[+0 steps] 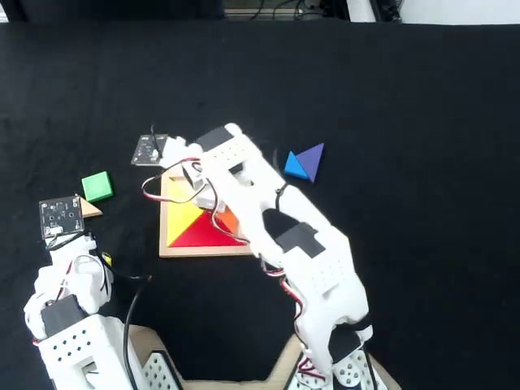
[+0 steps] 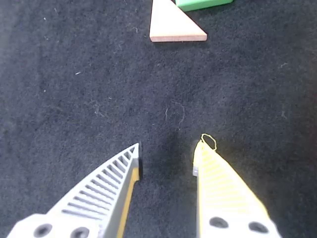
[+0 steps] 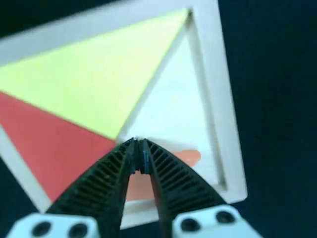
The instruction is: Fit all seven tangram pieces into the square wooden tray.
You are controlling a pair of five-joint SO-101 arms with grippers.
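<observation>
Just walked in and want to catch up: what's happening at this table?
Two robot arms are working on a tangram. The right pincer, shut, sits low inside the square wooden tray at an orange piece, beside the large yellow triangle and red triangle lying in it. The left pincer hangs open over the black cloth near a pale wooden triangle and a green square block. A blue triangle and a purple triangle lie outside the tray.

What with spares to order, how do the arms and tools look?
The left arm and right arm are white, perforated, with black motors and red cables. The left tool has one white and one yellow ribbed finger; the right tool has two black ones.
</observation>
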